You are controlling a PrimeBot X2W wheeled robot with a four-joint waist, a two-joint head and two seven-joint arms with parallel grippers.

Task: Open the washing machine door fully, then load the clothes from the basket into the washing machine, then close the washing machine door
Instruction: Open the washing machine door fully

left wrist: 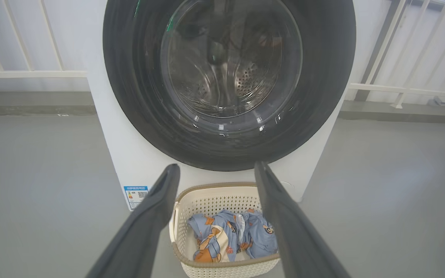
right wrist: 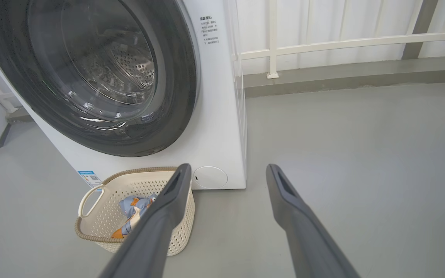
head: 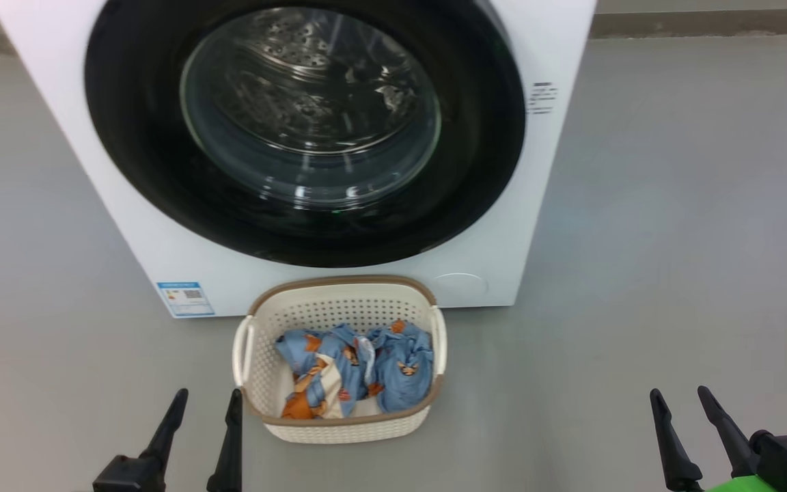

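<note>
- The smooth grey floor [head: 673, 260] runs under everything. Nearest, the left end effector [head: 208, 393] and the right end effector [head: 678, 391] hover above it, each with its fingers spread and holding nothing.
- The left one is just beside the near-left corner of the basket [head: 339, 304]; the right one is well apart, over bare floor.
- The basket stands on the floor just in front of the washing machine [head: 127, 225], with the crumpled clothes [head: 359, 365] inside it.
- The washing machine door [head: 134, 137] sits shut, and glare on its glass blurs the drum behind.
- The head view cuts off the machine's top.
- Farthest, a white railing [right wrist: 342, 42] stands on a low grey kerb, with open floor on both sides of the machine.
</note>
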